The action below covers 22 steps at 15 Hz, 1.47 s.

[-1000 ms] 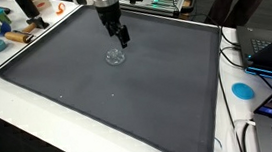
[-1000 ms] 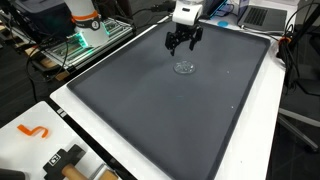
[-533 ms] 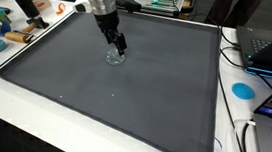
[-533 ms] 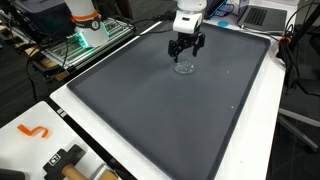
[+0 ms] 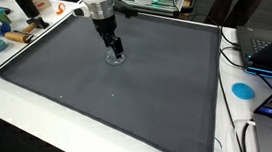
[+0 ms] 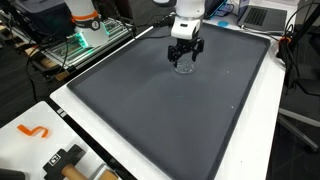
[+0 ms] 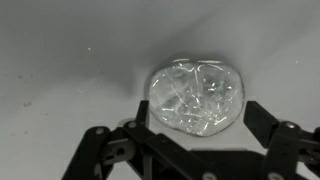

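Note:
A small clear, crinkled, dome-like object (image 7: 195, 96) lies on the dark grey mat (image 5: 128, 97), far from the mat's edges. In both exterior views it sits right under the gripper (image 5: 116, 54) (image 6: 183, 63); the clear object (image 5: 115, 59) (image 6: 183, 69) shows as a round, see-through shape there. In the wrist view the gripper (image 7: 200, 118) is open, one black finger (image 7: 140, 112) close to the object's left edge. The other finger (image 7: 262, 118) stands a little off its right edge. Nothing is held.
White table borders surround the mat. A blue disc (image 5: 241, 90) and laptops (image 5: 269, 51) lie on one side, tools (image 5: 2, 37) at a far corner. An orange hook (image 6: 33, 131), a black tool (image 6: 65, 160) and a lit green device (image 6: 82, 42) sit along another side.
The gripper has come down from above the clear object until its fingers straddle it near the mat. The object has not moved.

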Available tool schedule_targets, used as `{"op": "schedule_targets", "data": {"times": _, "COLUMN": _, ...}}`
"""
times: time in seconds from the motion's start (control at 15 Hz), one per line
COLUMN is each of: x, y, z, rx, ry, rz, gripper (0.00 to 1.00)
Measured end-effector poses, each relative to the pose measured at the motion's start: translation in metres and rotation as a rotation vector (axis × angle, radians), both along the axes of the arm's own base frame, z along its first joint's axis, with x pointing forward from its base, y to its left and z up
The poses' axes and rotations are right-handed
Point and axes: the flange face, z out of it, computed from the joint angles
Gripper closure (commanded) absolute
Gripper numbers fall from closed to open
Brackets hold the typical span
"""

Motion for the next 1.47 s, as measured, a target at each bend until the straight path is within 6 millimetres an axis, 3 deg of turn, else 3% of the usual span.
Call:
{"op": "schedule_targets", "data": {"times": 0.33, "x": -0.0007, "y": 0.0004, "z": -0.0057, "rx": -0.004, "ry": 0.004, "rz": 0.002, "gripper": 0.26}}
{"op": "schedule_targets", "data": {"times": 0.4, "x": -0.0007, "y": 0.0000, "z": -0.0060, "rx": -0.005, "ry": 0.004, "rz": 0.001, "gripper": 0.38}}
{"op": "schedule_targets", "data": {"times": 0.53, "x": -0.0005, "y": -0.0010, "z": -0.0059, "rx": -0.006, "ry": 0.003, "rz": -0.001, "gripper": 0.49}}
{"op": "schedule_targets", "data": {"times": 0.73, "x": 0.0000, "y": -0.0007, "z": -0.0054, "rx": -0.007, "ry": -0.001, "rz": 0.000, "gripper": 0.82}}
{"op": "schedule_targets", "data": {"times": 0.87, "x": 0.0004, "y": -0.0004, "z": -0.0050, "rx": -0.007, "ry": -0.004, "rz": 0.001, "gripper": 0.97}}
{"op": "schedule_targets", "data": {"times": 1.47, "x": 0.0018, "y": 0.0008, "z": -0.0034, "rx": -0.013, "ry": -0.013, "rz": 0.004, "gripper": 0.99}}
